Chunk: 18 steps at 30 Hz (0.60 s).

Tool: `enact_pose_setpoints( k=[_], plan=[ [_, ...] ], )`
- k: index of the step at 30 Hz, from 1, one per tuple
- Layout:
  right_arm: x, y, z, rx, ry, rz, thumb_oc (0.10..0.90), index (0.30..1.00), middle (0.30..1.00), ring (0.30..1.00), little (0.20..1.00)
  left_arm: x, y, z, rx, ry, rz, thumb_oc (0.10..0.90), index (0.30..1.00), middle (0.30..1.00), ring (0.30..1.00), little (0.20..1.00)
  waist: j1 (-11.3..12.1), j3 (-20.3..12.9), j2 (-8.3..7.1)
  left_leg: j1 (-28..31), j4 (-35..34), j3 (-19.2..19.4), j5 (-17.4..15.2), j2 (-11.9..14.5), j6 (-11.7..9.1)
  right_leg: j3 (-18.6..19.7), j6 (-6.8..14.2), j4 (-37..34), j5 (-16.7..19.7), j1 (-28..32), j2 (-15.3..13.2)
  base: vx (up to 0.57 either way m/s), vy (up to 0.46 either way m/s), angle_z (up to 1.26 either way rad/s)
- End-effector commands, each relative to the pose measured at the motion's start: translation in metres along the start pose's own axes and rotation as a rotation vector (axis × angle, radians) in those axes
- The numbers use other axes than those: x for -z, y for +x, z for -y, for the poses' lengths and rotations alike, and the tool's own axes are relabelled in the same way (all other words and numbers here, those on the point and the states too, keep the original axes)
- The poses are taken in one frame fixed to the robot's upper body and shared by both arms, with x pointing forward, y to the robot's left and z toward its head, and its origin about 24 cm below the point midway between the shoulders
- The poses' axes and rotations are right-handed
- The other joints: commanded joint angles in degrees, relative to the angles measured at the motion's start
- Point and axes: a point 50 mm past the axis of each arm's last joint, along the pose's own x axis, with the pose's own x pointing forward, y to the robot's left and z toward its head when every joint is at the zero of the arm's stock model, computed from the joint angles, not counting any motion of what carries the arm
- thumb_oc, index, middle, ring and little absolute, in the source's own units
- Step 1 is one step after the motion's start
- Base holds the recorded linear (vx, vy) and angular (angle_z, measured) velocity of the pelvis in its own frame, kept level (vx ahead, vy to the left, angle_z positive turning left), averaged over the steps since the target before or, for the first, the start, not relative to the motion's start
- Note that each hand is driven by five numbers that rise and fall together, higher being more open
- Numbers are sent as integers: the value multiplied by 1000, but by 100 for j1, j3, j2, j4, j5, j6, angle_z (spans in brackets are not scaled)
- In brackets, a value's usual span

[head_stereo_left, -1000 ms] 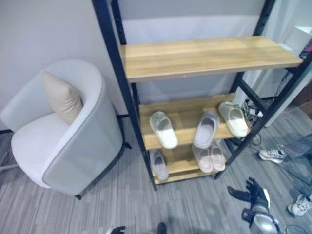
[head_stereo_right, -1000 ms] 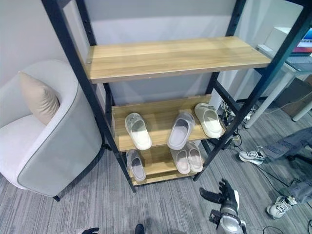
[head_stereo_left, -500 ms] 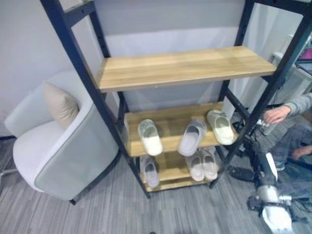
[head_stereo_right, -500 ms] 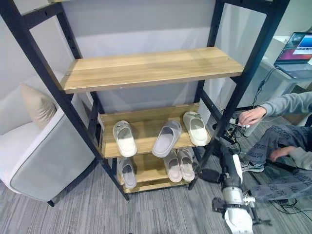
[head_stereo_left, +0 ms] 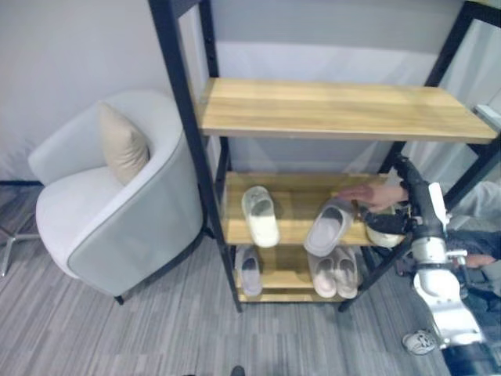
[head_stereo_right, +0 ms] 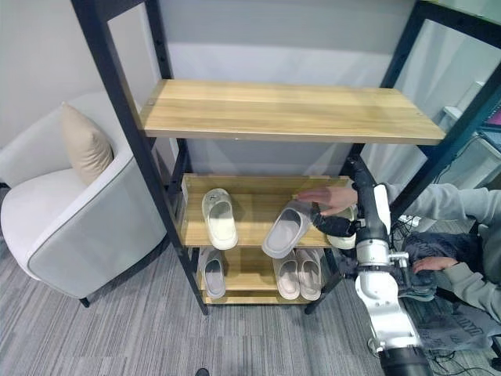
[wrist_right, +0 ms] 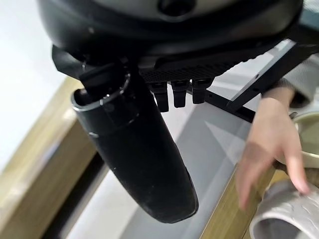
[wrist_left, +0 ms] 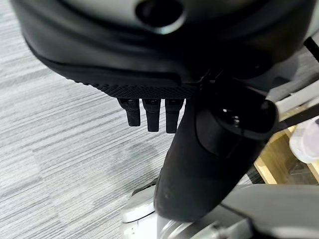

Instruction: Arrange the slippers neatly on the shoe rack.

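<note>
**Right hand up at the middle shelf, a person's hand is in the way**

Since one second ago the robot's right hand (head_stereo_right: pixel 337 225) has been rising from near the floor to the middle board of the black-framed wooden shoe rack (head_stereo_right: pixel 282 110). A person's hand (head_stereo_right: pixel 329 197) has also come in, and it is now at the toe of the grey foam slipper (head_stereo_right: pixel 286 233).

The right hand's fingers are hanging relaxed and are grasping nothing, with the thumb standing out toward the grey slipper. The left hand (wrist_left: pixel 209 149) is hanging low over the carpet, also relaxed and empty.

I am judging that the step is to straighten the grey slipper, which is lying slanted with its heel over the front edge. To do it well, the robot should wait until the person's hand is leaving. Then it should take the slipper by its side and turn it parallel to the white foam slipper (head_stereo_right: pixel 221 219), pushing it back.

I am counting six slippers:
- **Middle board:** three, the white one, the grey one and a cream foam slipper (head_stereo_right: pixel 347 240) half hidden behind the right hand.
- **Lowest board:** three, a single pale grey slipper (head_stereo_right: pixel 213 274) and a beige pair (head_stereo_right: pixel 297 276).

The rack has three boards, and the top one is bare. Beside it is standing one grey round armchair (head_stereo_right: pixel 86 235) with one beige cushion (head_stereo_right: pixel 84 143).
</note>
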Motion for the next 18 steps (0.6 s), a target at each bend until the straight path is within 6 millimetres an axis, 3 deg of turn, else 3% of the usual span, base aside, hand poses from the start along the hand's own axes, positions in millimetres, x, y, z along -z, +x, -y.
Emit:
enact_pose_setpoints(
  k=[1,10,18],
  plan=[
    [-50,32,29,121,-53,235,800,900,900,900,900,-24,4,13,57,26,53,800,900,900,900,900,203,-20,64,285,-33,-209,-664,-75,83,-97,185,202,-184,-58,2,16,28,-3],
    [-41,63,32,92,-203,134,800,900,900,900,900,-22,4,15,71,25,41,800,900,900,900,900,299,56,-12,229,-33,-235,-653,-103,63,-138,177,70,-111,-39,4,1,3,0],
    [-35,69,36,90,-257,97,800,900,900,900,900,-20,3,19,92,35,37,800,900,900,900,900,316,86,-38,219,-33,-264,-658,-100,53,-163,178,28,-117,-11,7,0,0,0]
  ],
)
